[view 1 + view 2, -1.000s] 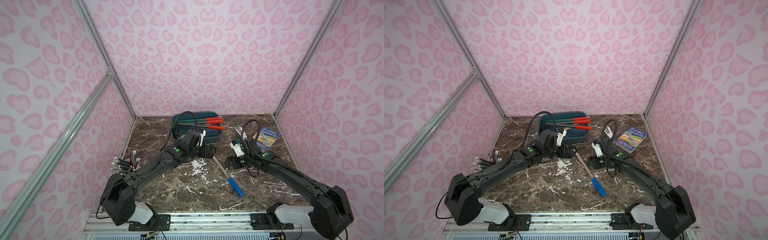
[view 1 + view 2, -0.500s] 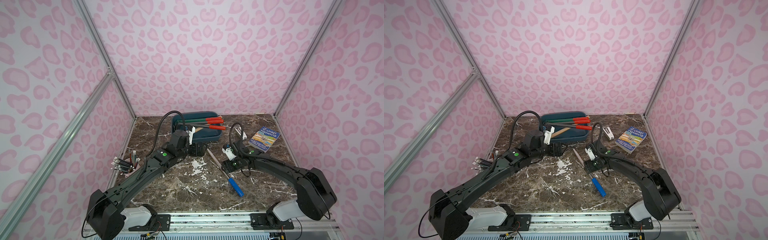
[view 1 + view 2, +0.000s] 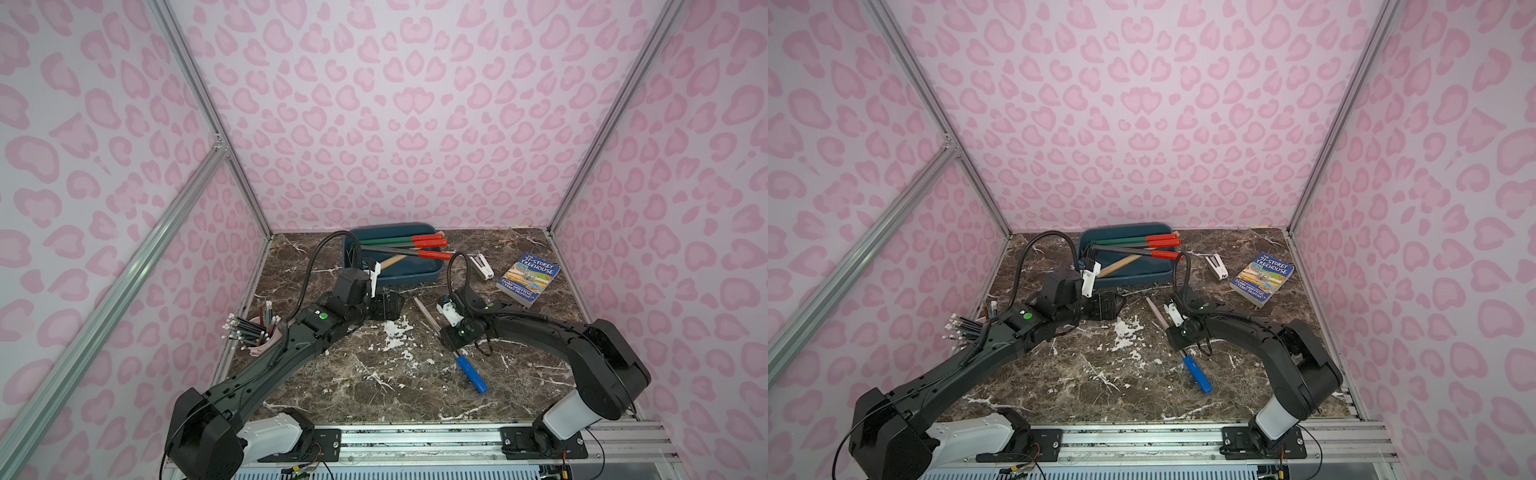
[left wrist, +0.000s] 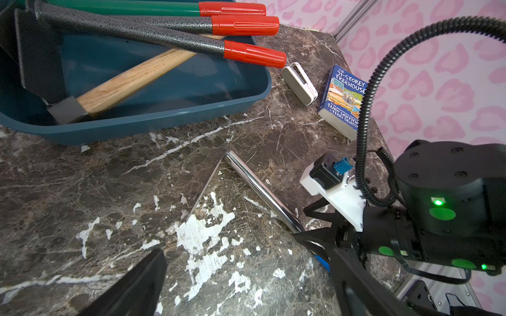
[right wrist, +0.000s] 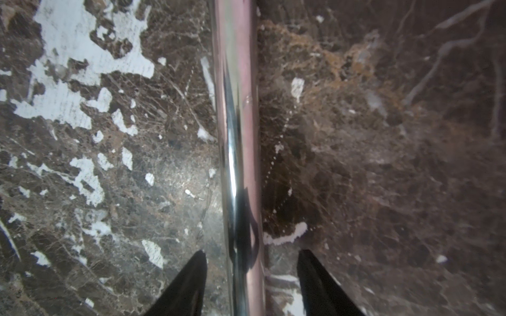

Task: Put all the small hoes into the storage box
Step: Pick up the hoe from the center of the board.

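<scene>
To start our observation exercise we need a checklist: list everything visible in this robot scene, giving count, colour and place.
box: 1, teal, back of table
long implements: 3, red grips, lying across box
wooden handle: 1, tan, in box
hoe: 1, chrome shaft and blue handle, on table in front of box
stapler: 1, white, right of box
book: 1, blue, right of stapler
cup: 1, pink, table's left edge
pencils: several, dark, in cup
table: 1, brown marble, scuffed white
left tool: 1, black, open, near box's front
right tool: 1, black, open, straddling hoe shaft
</scene>
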Robot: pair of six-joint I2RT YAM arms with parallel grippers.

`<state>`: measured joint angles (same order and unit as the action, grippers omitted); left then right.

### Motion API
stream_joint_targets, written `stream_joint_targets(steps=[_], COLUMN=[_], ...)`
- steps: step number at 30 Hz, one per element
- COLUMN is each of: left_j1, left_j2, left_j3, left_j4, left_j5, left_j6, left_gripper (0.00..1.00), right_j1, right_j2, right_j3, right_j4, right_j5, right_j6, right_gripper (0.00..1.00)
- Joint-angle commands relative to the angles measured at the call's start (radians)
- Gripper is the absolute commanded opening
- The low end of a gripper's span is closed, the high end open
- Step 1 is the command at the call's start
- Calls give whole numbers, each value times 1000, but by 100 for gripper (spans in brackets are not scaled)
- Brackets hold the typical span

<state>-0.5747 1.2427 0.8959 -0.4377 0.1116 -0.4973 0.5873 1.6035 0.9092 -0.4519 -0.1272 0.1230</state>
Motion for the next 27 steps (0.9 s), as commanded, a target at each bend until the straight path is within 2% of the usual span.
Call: stream_joint_targets(steps=[1, 6, 27], left_j1=[4, 5, 7], left_j2=[-4, 0, 9], left_j3=[-8, -15, -24], left_j4=[34, 45, 58], left_j5=[12, 22, 28], left_j6=[-4, -13, -22], left_gripper=[97, 97, 97], right_j1=[5, 14, 49], right_j2=[14, 39, 41], right_j3=[-7, -9, -10], right_j4=[28, 26, -34], right_j5=[-5, 14, 118], right_j6=[-1, 3, 37], right_gripper=[54, 50, 43])
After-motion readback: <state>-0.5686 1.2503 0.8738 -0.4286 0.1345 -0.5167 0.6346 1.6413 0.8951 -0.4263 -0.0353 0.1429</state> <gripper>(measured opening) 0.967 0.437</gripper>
